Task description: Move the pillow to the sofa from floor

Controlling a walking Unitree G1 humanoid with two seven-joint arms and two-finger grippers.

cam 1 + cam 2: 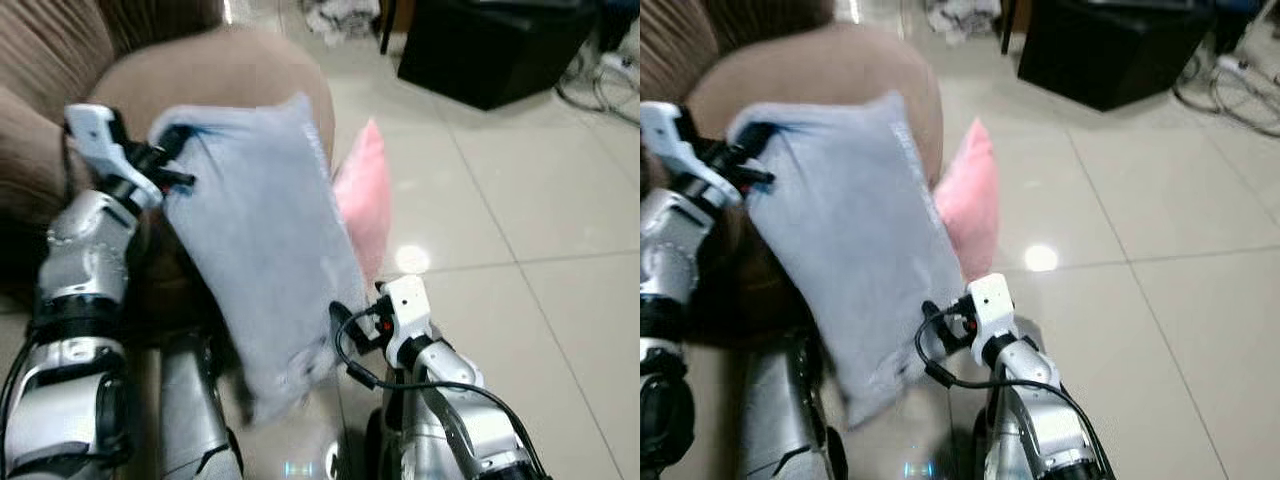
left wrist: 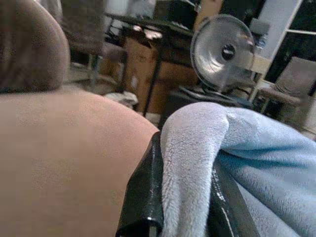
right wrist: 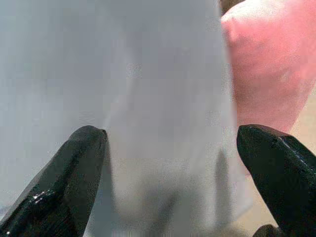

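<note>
I held the blue pillow (image 1: 260, 240) up off the floor, hanging on a slant in front of me, its upper corner level with the rounded brown seat of the sofa (image 1: 230, 70). My left gripper (image 2: 182, 197) pinched that upper corner, its 2 black fingers (image 2: 143, 197) pressed onto the fleece with a fold of it bulging out between them. My right gripper (image 3: 173, 173) sat at the pillow's lower edge with its 2 fingers (image 3: 69, 182) spread wide apart, the pale fabric right before them; the view there was blurred, so I could not tell whether they touched it. Just behind the blue pillow, a pink pillow (image 1: 362, 195) stood beside the sofa seat, on the tiled floor (image 1: 540, 200). A black box-like piece of furniture (image 1: 500, 45) stood well apart, farther across the tiles, and a fan (image 2: 222, 54) stood beyond the sofa.
</note>
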